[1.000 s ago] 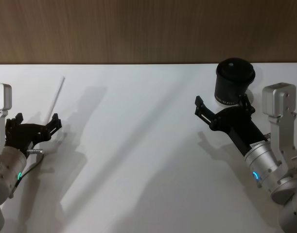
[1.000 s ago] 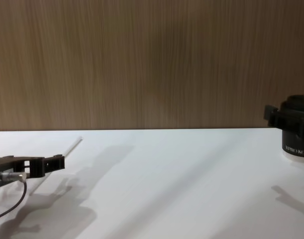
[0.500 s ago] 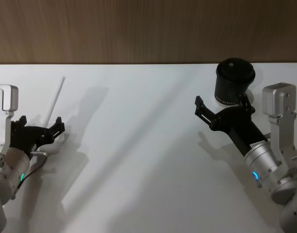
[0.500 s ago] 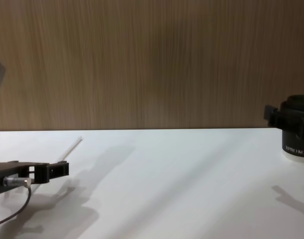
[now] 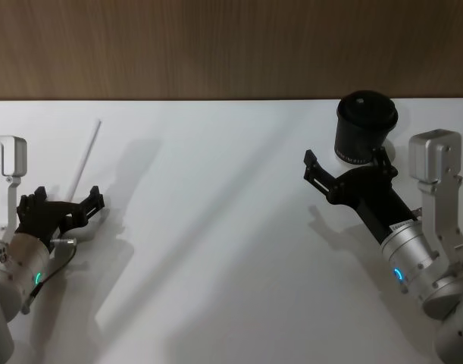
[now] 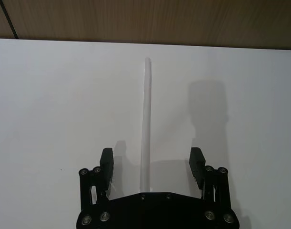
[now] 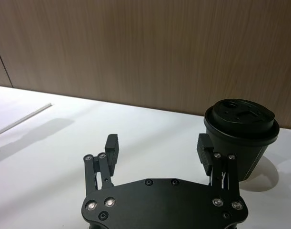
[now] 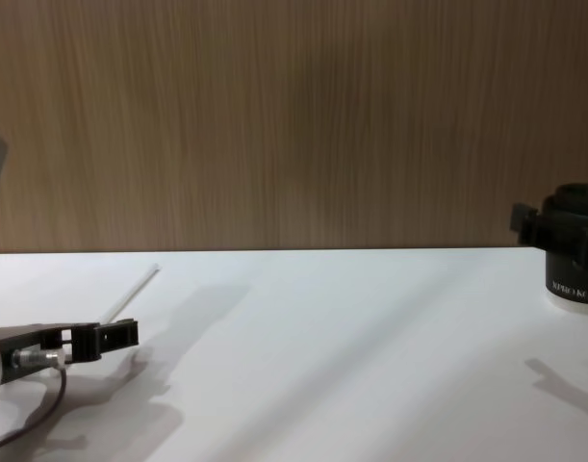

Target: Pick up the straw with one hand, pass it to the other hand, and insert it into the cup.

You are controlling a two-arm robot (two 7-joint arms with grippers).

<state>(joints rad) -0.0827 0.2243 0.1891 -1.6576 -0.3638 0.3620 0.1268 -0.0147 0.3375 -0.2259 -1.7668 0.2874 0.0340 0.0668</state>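
The white straw [image 5: 86, 155] lies flat on the white table at the far left, pointing away from me. My left gripper [image 5: 68, 196] is open and low over the straw's near end. In the left wrist view the straw [image 6: 145, 124] runs between the spread fingers of the left gripper [image 6: 152, 155], untouched. The black cup [image 5: 366, 125] stands upright with its lid on at the far right. My right gripper [image 5: 345, 159] hangs open just in front of it. In the right wrist view the cup [image 7: 240, 133] sits beside one finger of the right gripper [image 7: 158, 140], outside the gap.
The white table [image 5: 216, 227] ends at a brown wooden wall [image 8: 294, 125] right behind the straw's far tip and the cup. A wide bare stretch of tabletop lies between the two arms.
My left gripper has dropped closer to the table and shifted a little to the right, lining its open fingers up over the straw's near end. The right arm, cup and straw have not moved.
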